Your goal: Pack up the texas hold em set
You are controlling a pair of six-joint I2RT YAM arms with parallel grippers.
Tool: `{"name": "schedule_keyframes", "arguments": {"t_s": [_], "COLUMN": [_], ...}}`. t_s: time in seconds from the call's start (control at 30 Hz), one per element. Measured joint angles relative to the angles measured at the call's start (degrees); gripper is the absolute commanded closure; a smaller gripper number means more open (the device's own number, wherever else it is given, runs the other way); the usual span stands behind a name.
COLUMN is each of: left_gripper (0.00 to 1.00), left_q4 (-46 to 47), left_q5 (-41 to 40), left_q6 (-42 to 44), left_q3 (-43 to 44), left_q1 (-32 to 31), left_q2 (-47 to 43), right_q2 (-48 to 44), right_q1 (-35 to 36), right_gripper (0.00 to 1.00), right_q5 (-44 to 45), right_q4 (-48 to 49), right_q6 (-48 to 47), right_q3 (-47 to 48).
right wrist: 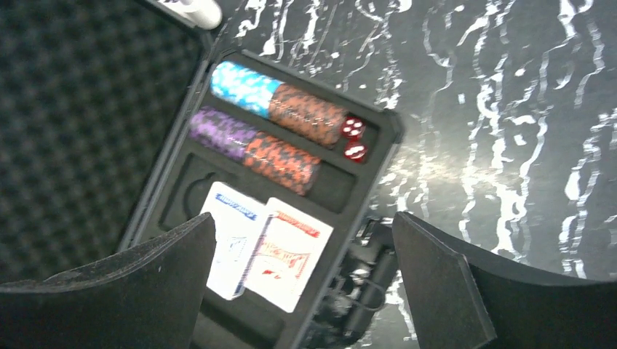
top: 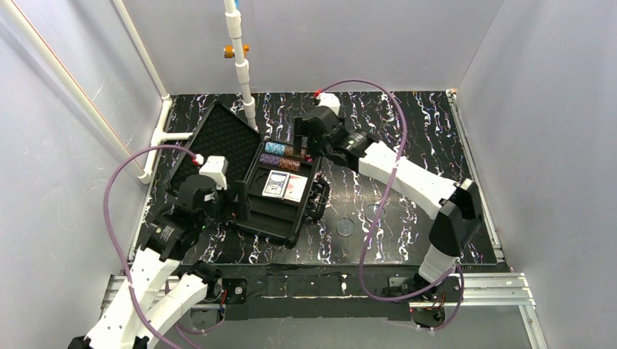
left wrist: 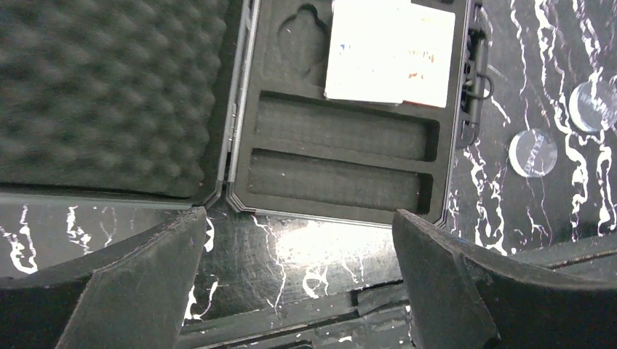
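The black case lies open at the table's centre-left, its foam-lined lid [top: 222, 142] laid back to the left and its moulded tray [top: 280, 214] to the right. Teal [right wrist: 244, 86], brown [right wrist: 305, 115] and purple [right wrist: 218, 131] chip stacks fill the two far slots, with two red dice [right wrist: 353, 128] at their end. Two card decks [right wrist: 265, 243] lie in the middle. The two near slots [left wrist: 338, 127] are empty. Two round discs [top: 345, 226] [left wrist: 532, 153] lie on the table right of the case. My left gripper [top: 236, 202] [left wrist: 298, 240] is open and empty at the tray's near edge. My right gripper [top: 304, 149] [right wrist: 302, 233] is open and empty above the tray's far right.
The case handle and latches [right wrist: 356, 283] stick out on the tray's right side. A white pipe [top: 244, 73] stands behind the lid. Grey walls close in the black marbled table [top: 422, 131] on three sides.
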Motion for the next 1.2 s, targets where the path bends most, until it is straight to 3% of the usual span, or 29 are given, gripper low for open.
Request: {"name": "schedule_keyframes", "arguments": {"t_s": [0.33,0.63,1.2], "left_gripper": [0.01,0.01,0.01], "left_q4": [3.3,7.6,11.0], "left_q5": [10.0,13.0,13.9], "left_q6": [0.3,1.0,2.9], "left_q3": [1.7,6.1,11.1], "left_q1": [0.0,-0.2,-2.3], "left_q2": [19.0,31.0,48.8], "right_q2": [-8.9,-15.2,-15.3], "right_q1": [-5.6,-5.7,-5.7], "right_gripper": [0.02,0.02,0.02], "right_q5": [1.3,6.2,8.1], "right_q4": [9.1,15.1,18.7], "right_q6": [-11.1,-13.4,-13.2], "right_q3": [-17.7,-23.1,-27.2]}}
